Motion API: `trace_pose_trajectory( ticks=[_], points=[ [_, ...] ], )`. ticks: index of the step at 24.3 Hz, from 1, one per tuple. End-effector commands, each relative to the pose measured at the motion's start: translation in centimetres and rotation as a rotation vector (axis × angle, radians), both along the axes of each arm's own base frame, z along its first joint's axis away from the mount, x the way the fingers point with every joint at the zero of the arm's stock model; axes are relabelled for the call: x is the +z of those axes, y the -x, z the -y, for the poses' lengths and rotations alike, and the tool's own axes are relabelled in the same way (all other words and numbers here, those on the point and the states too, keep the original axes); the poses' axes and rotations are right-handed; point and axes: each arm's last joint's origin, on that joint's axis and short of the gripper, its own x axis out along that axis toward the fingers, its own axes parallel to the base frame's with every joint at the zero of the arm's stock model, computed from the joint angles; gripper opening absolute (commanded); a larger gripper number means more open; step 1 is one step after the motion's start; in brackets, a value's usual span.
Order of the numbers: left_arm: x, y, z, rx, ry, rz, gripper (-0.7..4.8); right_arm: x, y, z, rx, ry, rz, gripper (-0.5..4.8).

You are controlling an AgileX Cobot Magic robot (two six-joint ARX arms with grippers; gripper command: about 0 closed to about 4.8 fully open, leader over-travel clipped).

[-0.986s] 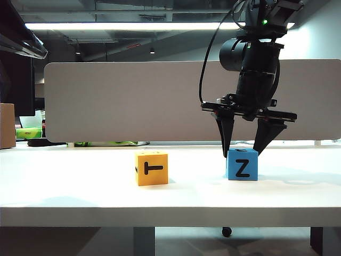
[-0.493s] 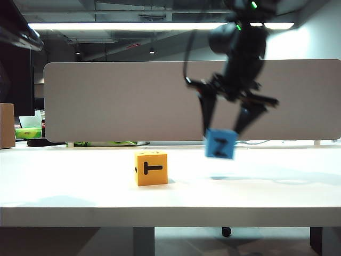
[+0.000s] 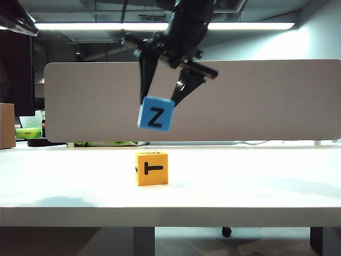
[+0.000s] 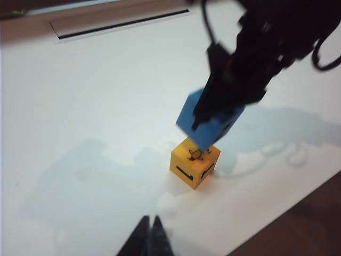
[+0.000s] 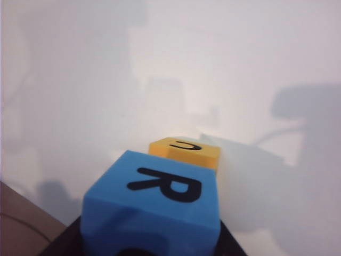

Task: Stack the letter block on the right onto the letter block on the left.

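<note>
A blue letter block (image 3: 156, 113) marked Z hangs tilted in the air, clamped between the fingers of my right gripper (image 3: 158, 105). Right below it, with a clear gap between them, an orange letter block (image 3: 151, 167) marked T rests on the white table (image 3: 256, 184). In the right wrist view the blue block (image 5: 154, 209) fills the jaws, its R face up, and the orange block (image 5: 185, 151) peeks out beyond it. The left wrist view shows the blue block (image 4: 208, 122) over the orange block (image 4: 194, 162), while my left gripper (image 4: 149, 221) hovers shut and empty short of them.
A grey partition panel (image 3: 266, 98) stands along the table's far edge. A cardboard box (image 3: 7, 125) and green items (image 3: 29, 133) sit at the far left. The table's front edge (image 3: 170, 213) runs across the exterior view.
My right gripper lifted the blue block off the table at the right and carried it up and left until it hangs above the orange block. The orange block has stayed put.
</note>
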Motion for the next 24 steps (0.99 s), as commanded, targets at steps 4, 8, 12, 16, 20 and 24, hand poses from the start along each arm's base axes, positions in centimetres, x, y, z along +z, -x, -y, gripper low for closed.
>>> trace_pose_trajectory(
  ticks=[4, 8, 12, 16, 20, 24],
  points=[
    [1.1, 1.2, -0.4, 0.002, 0.020, 0.078, -0.06, -1.1, -0.3, -0.4, 0.007, 0.027, -0.013, 2.74],
    [1.4, 1.7, -0.6, 0.002, 0.027, 0.101, -0.06, -1.3, -0.4, -0.5, 0.026, 0.037, -0.011, 2.74],
    [1.3, 1.8, -0.6, 0.001, 0.026, 0.096, -0.06, -1.4, -0.5, -0.5, 0.028, 0.043, -0.003, 2.75],
    [1.4, 1.8, -0.6, 0.001, 0.027, 0.098, -0.05, -1.5, -0.6, -0.5, 0.042, 0.047, 0.008, 2.97],
    [1.4, 1.8, -0.6, 0.001, 0.027, 0.098, -0.06, -1.7, -0.6, -0.6, 0.044, 0.046, 0.005, 2.97],
    [1.4, 1.8, -0.6, 0.001, 0.027, 0.098, -0.06, -2.5, -0.7, -0.8, 0.053, 0.060, -0.020, 2.97]
  ],
)
